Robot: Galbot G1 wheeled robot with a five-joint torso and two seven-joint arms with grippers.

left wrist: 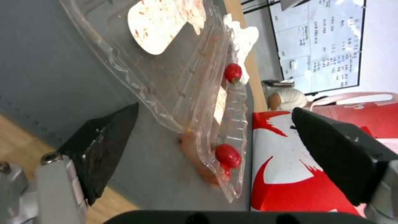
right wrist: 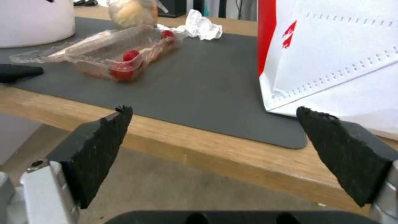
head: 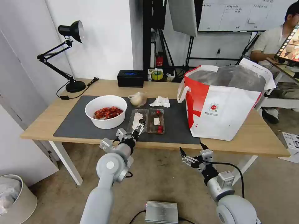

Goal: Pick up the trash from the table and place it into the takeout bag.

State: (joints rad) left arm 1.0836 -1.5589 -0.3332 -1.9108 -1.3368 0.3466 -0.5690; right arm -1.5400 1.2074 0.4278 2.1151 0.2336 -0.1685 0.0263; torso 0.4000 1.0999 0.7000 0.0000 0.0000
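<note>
Bowl (head: 106, 111) sitting left of tray (head: 147, 120), bag (head: 224, 101) standing right on mat (head: 71, 119). My left pincer (head: 139, 128) hovering wide over tray's near edge; right pincer (head: 190, 155) hanging wide in front of table (head: 264, 137) edge.

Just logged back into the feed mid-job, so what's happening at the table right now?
The left claw is open at the near end of the clear plastic tray on the grey mat, gripping nothing. The right claw is open too, just off the table's front edge. The bowl of red shells, the crumpled tissue and the small bag with a beige lump lie on the mat. The takeout bag stands open on the right.
</note>
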